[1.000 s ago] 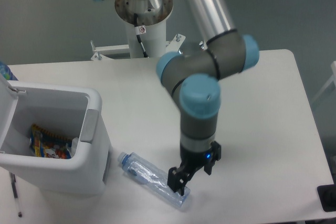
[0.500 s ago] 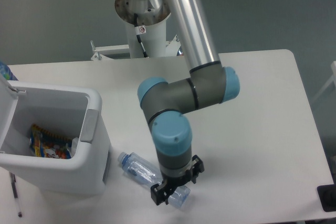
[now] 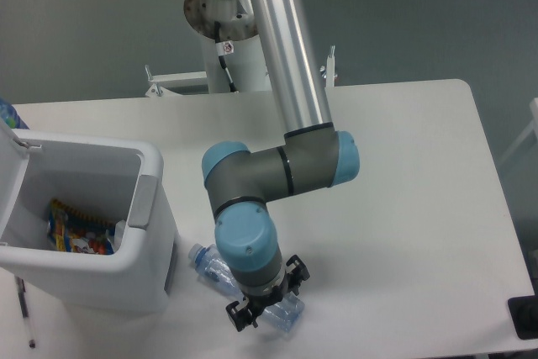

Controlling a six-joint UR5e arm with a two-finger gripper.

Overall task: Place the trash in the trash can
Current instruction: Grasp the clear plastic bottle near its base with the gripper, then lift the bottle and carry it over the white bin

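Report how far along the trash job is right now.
Done: a colourful wrapper already lies inside the open trash can. In hand: the gripper is down over the bottle, which lies on the table beside the can; the jaws have not closed on it yet. Left: lifting the bottle and dropping it in the can. No white carton is visible.

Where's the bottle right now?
The bottle lies on the table near the front edge, just right of the trash can, its middle hidden under the gripper.
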